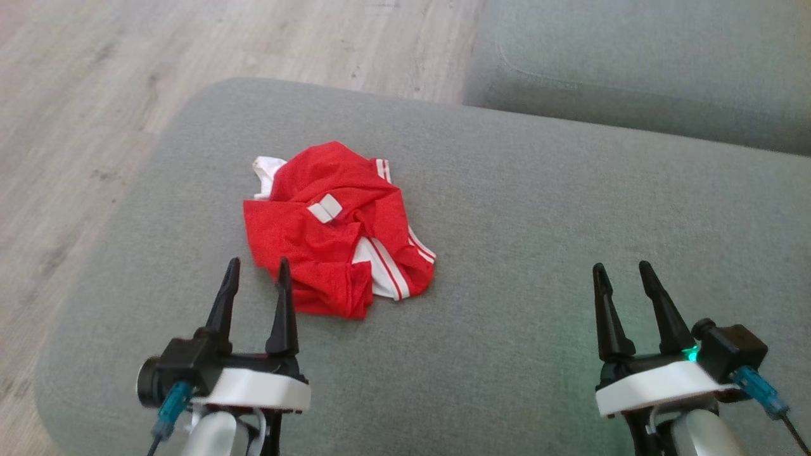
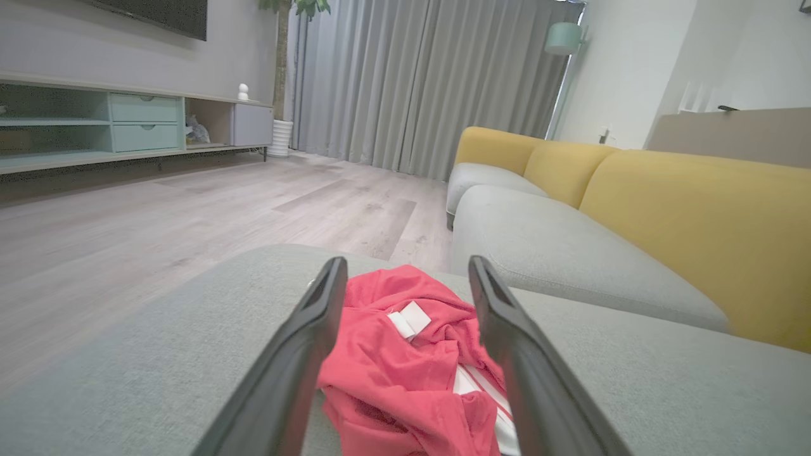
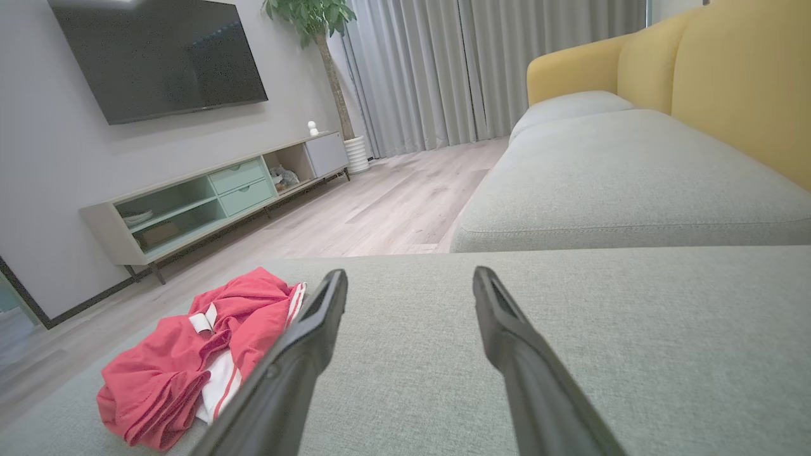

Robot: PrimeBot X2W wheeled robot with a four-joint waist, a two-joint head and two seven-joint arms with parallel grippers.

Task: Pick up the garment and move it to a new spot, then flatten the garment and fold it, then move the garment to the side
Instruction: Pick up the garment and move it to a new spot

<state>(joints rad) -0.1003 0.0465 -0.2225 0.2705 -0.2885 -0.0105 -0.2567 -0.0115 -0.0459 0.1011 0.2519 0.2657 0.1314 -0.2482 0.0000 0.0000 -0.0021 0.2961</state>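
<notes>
fingers (image 1: 225, 297) on my left gripper (image 1: 258, 263) stand wide apart with nothing between them, and the right gripper (image 1: 621, 266) is spread just as wide and is empty too. both hover low over the grey cushion (image 1: 507, 221), tips pointing away from me. the garment (image 1: 336, 234), a red piece with white stripes and a small white tag on top, lies crumpled in a heap on the left half of that cushion. in the head view the left gripper's inner fingertip overlaps the heap's near edge; i can't tell whether it touches the cloth. in the left wrist view the garment (image 2: 393, 367) sits framed between the two fingers, just ahead of them. the right gripper is well apart from it, over bare cushion, and its wrist view has the garment (image 3: 184, 361) off to the left. beyond the cushion lies a pale wood floor (image 1: 95, 95), and a second grey seat (image 1: 633, 57) sits at the far right, with a yellow backrest (image 2: 697, 221).
</notes>
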